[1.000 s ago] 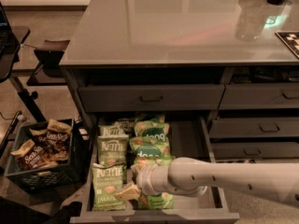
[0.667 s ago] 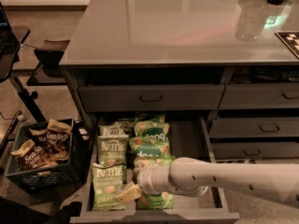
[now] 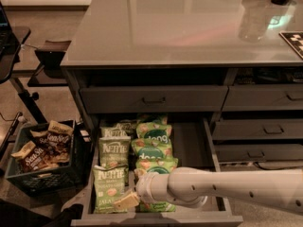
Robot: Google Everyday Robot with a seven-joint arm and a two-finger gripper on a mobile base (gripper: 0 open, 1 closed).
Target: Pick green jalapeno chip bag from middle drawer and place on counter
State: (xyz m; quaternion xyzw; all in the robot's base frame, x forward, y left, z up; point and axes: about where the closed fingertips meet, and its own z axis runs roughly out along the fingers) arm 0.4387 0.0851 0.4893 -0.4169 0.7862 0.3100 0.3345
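**Approach to the grasp, the lift not yet made.** The two-finger gripper point(image 3: 125, 201), at the end of the white tubular arm point(image 3: 227, 188) that reaches in from the right, hangs low over the near left part of the wide grey open middle drawer point(image 3: 190, 141). It is at the near right corner of the small pale green crinkly jalapeno chip bag point(image 3: 108, 187). Whether it touches the bag cannot be told, but it stands open.

The step in hand is judged to be the pick. The bag lies in the drawer, the nearest of a left-hand column of like bags. Just to its right is a column of brighter green bags with a dark round logo point(image 3: 152, 137).

The bag lies flat, face up. Its long axis runs near to far, roughly parallel with the drawer's sides. The white lettering is toward the far end and the "JALA…" strip toward the drawer's near front.

The next move probably calls for a pinch on the crinkly film at that corner or edge, taking this bag alone. A lift clear of the low drawer front should follow, then a carry up and away to the large glossy grey bench point(image 3: 180, 22). A black crate of brown bags point(image 3: 42, 151) stands on the floor at the left and has no part in the task.
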